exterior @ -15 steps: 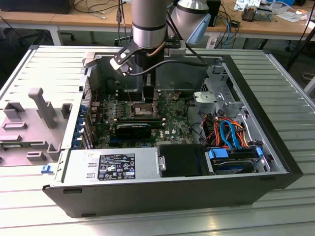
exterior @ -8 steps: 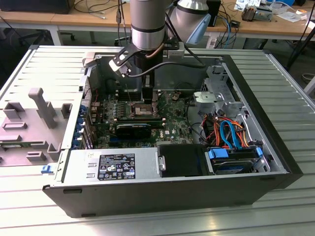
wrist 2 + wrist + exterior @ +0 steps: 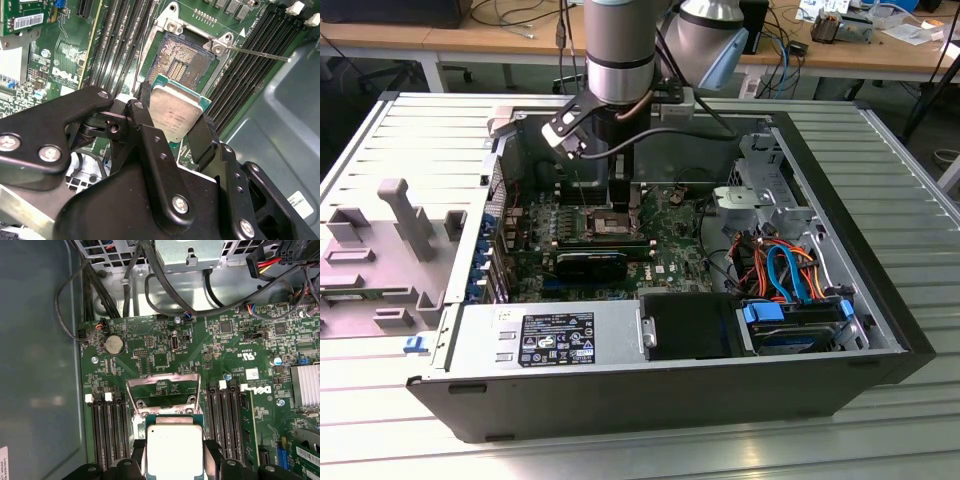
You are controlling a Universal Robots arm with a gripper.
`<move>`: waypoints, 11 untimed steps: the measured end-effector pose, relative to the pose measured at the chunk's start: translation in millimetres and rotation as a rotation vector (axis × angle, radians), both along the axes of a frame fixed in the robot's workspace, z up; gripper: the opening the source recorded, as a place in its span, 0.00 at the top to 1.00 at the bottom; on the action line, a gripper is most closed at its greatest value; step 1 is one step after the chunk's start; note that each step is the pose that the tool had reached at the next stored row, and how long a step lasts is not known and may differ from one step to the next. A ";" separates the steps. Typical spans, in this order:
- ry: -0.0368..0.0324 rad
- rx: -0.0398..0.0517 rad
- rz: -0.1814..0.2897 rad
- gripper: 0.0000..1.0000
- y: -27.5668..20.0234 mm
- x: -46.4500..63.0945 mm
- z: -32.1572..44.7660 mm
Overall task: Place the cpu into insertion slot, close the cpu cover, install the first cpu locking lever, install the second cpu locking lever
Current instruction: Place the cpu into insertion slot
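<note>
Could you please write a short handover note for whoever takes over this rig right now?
Gripper: shut on the small square cpu with the dull silver-grey metal top, held by two opposite edges.
Insertion slot, the square socket in the green board: empty, contacts bare; the cpu hangs near it, not seated.
Thin silvery cpu cover frame: swung open.
Thin metal lever: unlatched, sticking out beside the slot.
Done: cpu picked up. Left: seating it, cover, both levers.

arm (image 3: 617,50): upright, wrist pointing down | tool (image 3: 172,117): clamped on cpu (image 3: 176,111)
</note>
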State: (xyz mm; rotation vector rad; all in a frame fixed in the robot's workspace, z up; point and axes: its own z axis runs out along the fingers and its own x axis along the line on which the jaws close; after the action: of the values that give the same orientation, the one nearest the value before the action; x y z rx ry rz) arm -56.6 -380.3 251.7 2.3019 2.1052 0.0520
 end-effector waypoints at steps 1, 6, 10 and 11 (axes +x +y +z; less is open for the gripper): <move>0.0000 0.0000 0.001 0.46 0.0 -0.1 -0.4; 0.0000 -0.0001 0.035 0.46 0.0 -0.4 -2.6; 0.0001 -0.0001 0.075 0.46 0.0 -0.5 -3.7; 0.0000 -0.0002 0.086 0.46 0.0 -0.4 -3.9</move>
State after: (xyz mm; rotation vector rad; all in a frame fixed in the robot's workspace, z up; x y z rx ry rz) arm -57.0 -380.3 247.8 2.2104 2.2030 0.0532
